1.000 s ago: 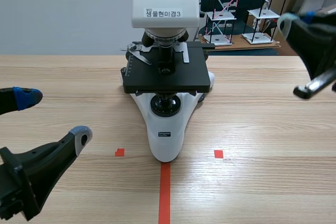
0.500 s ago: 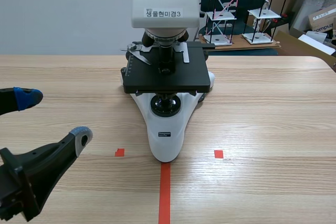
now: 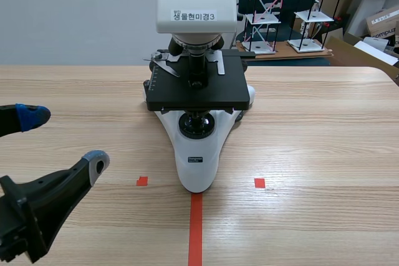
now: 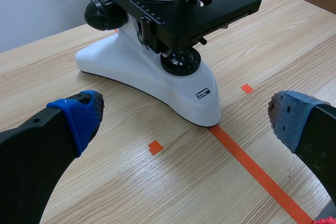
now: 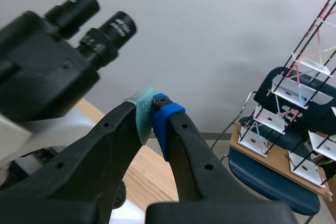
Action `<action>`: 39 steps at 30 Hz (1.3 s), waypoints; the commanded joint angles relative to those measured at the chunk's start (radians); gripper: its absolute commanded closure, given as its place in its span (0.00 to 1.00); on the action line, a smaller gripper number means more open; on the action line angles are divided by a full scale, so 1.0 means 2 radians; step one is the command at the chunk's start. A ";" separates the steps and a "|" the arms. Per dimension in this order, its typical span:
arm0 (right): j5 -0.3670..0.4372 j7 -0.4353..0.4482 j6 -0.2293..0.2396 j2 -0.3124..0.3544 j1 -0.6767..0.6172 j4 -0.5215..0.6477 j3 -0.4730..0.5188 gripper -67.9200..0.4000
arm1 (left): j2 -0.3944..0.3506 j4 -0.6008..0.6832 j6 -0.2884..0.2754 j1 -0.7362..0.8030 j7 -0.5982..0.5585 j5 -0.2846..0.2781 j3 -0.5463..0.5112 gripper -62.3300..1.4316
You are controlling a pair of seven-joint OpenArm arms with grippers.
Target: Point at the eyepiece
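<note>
a white and black microscope (image 3: 196,123) stands at the middle of a pale wood-grain bench (image 3: 324,154), its rounded base pointing toward the near edge, at the end of an orange tape line (image 3: 195,228). the scene view cuts off its top; the right wrist view shows the black head with two short tubes angled upward. the eyepiece (image 5: 114,29) nearest the right gripper (image 5: 153,109) is a matte black cylinder with white lettering and a ridged collar; a second eyepiece (image 5: 76,4) sits just beside it. the right gripper is closed tip to tip, holding nothing, just below the eyepiece and apart from it. the left gripper (image 3: 63,138) rests low by the bench's near left corner, spread wide and empty. the eyepiece looks rigid and smooth, probably capped with a glass lens that would smear or scratch, so a pointing tip should stop short of it; any contact belongs on the ridged barrel, never the lens. the stand looks heavy and unlikely to shift.
</note>
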 commanded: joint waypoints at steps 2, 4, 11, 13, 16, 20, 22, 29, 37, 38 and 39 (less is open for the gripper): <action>0.014 0.007 0.021 0.001 0.034 -0.010 -0.008 1.00 | 0.000 0.008 -0.001 0.000 -0.007 -0.003 0.002 0.00; 0.021 0.007 0.046 0.001 0.050 -0.026 -0.015 1.00 | 0.000 0.008 -0.001 0.000 -0.007 -0.003 0.002 0.00; 0.026 -0.002 0.084 0.002 0.072 -0.045 -0.027 1.00 | 0.000 0.008 -0.001 0.000 -0.006 -0.003 0.002 0.00; 0.026 -0.004 0.096 0.002 0.071 -0.045 -0.028 1.00 | 0.000 0.008 -0.001 0.000 -0.006 -0.003 0.002 0.00; 0.026 -0.004 0.109 0.002 0.071 -0.045 -0.028 1.00 | 0.000 0.008 -0.001 0.000 -0.006 -0.003 0.002 0.00; 0.026 -0.004 0.109 0.002 0.071 -0.045 -0.028 1.00 | 0.000 0.008 -0.001 0.000 -0.006 -0.004 0.002 0.00; 0.026 -0.003 0.109 0.002 0.071 -0.045 -0.028 1.00 | 0.000 0.008 -0.001 0.000 -0.005 -0.004 0.002 0.00; 0.026 -0.003 0.109 0.002 0.071 -0.045 -0.028 1.00 | 0.000 0.008 -0.001 0.000 -0.005 -0.004 0.002 0.00; 0.026 -0.003 0.109 0.002 0.071 -0.045 -0.028 1.00 | 0.000 0.008 -0.001 0.000 -0.005 -0.004 0.002 0.00; 0.026 -0.003 0.109 0.002 0.071 -0.045 -0.028 1.00 | 0.000 0.008 -0.001 0.000 -0.006 -0.004 0.002 0.00; 0.026 -0.003 0.109 0.002 0.071 -0.045 -0.028 1.00 | 0.000 0.008 -0.001 0.000 -0.006 -0.004 0.002 0.00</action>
